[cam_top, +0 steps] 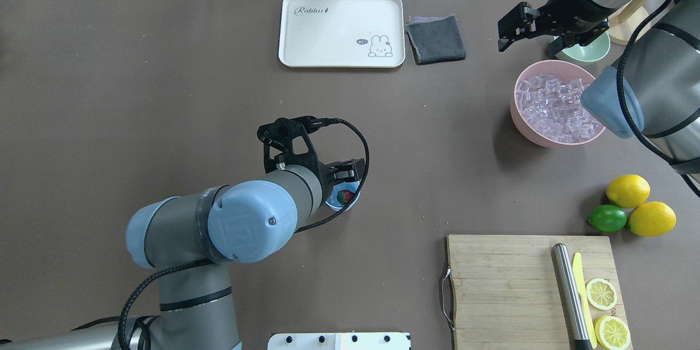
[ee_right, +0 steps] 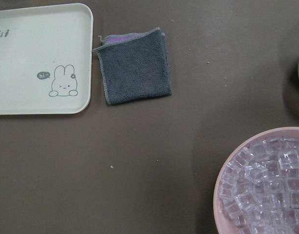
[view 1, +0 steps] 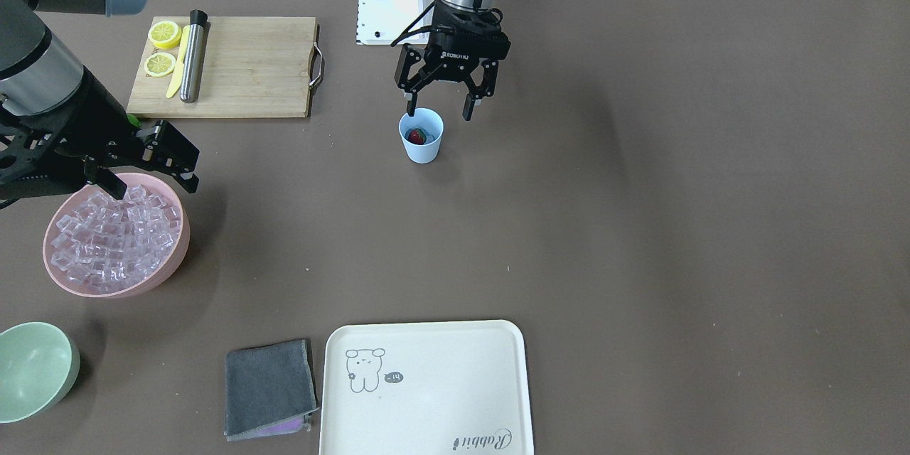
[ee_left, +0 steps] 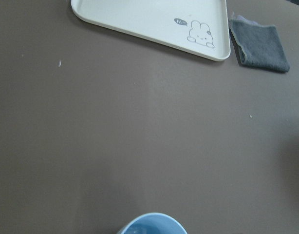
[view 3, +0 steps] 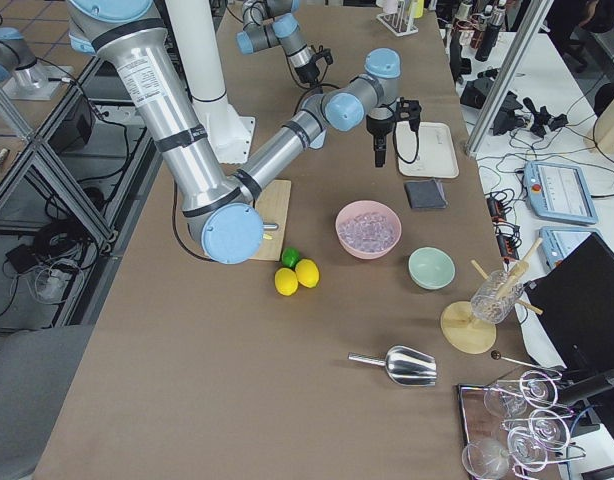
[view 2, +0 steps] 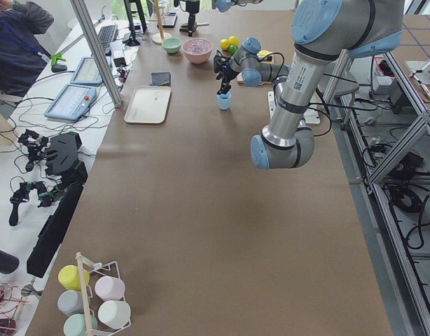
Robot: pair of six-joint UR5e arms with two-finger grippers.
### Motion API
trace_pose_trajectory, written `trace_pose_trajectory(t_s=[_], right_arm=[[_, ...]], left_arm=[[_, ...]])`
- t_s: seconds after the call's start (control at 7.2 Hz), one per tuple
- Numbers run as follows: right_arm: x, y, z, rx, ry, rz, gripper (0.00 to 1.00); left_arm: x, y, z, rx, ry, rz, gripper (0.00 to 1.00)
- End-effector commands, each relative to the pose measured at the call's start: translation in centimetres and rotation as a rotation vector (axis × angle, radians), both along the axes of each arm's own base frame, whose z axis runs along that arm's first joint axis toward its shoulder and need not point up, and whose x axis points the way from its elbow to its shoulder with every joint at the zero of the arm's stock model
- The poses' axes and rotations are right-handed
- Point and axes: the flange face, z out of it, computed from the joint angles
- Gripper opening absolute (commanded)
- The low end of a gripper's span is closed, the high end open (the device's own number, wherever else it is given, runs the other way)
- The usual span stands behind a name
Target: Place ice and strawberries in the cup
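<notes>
Pink bowl [view 1: 176,261], on robot's right, is heaped w/ ice [view 1: 114,238]; no cube shows loose on the table. R gripper [view 1: 153,188] hangs high above the table, off to the bowl's side, jaws spread, nothing btwn them. L gripper [view 1: 439,114] hangs right over cup [view 1: 422,146], jaws apart & empty, one fingertip close to the rim. Cup stands upright, well apart from bowl. Inside it lies the strawberry [view 1: 416,135], red w/ a green bit. Clear ice shows in cup beside the strawberry, tho the view into it is small.

Judgement: strawberry half looks done; ice half does too. Left to do: R gripper takes cubes from bowl, carries them over to cup, drops them in. Almost done, since ice and strawberry are both in cup.
</notes>
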Motion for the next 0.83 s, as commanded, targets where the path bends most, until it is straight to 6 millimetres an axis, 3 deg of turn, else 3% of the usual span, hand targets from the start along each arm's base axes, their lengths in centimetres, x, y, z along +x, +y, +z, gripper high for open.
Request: trace_pose_trajectory(t_s=[0.0,0.14,0.28,0.42,0.56,0.69], right_arm=[[1.2,-0.4,0.9,0.026,0.015,-0.013,0.99],[3.6,-1.0,3.0,0.058,0.047,-0.031,0.99],[6.6,-2.3,6.0,0.079,0.087,-0.046,0.99],[10.9,-3.4,9.9,0.111,0.136,-0.074,0.99],[15.9,-4.2,14.5,0.123,0.16,-0.107,0.99],[21.0,-4.0,19.3,0.117,0.184,-0.121,0.99]], left_arm=[[-6.1,-5.1,5.3,0.313,-0.071,0.02,0.98],[-9.6,-7.5,9.5,0.402,-0.128,-0.001,0.98],[-13.4,-12.3,11.9,0.412,-0.2,-0.001,0.98],[-20.3,-17.6,17.2,0.317,-0.251,0.096,0.98],[-30.1,-22.6,22.8,0.17,-0.275,0.249,0.98],[-40.5,-25.6,25.8,0.146,-0.336,0.319,0.98]])
